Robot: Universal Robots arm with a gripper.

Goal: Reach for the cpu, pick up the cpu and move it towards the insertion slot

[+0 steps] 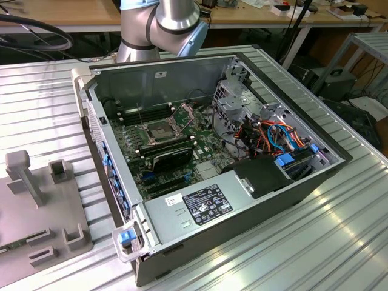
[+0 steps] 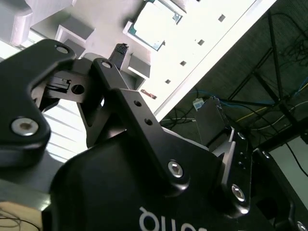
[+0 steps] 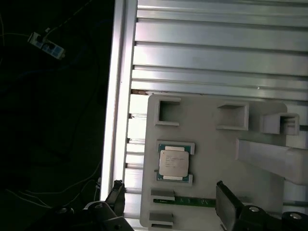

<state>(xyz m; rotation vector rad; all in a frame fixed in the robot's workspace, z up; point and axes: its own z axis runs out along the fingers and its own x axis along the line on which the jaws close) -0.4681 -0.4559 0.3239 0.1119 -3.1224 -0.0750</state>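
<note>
In the first wrist view I see the gripper [image 3: 169, 188] spread wide with nothing in it, its fingers [image 3: 115, 193] apart on either side of the cpu's line. The cpu [image 3: 173, 162] lies flat in its nest on the grey holder [image 3: 207, 144], untouched, on the ribbed table [image 3: 216, 43]. In the exterior view the slot [image 1: 159, 130] sits on the board inside the open case [image 1: 182, 79], well apart from the holder at that view's left.
</note>
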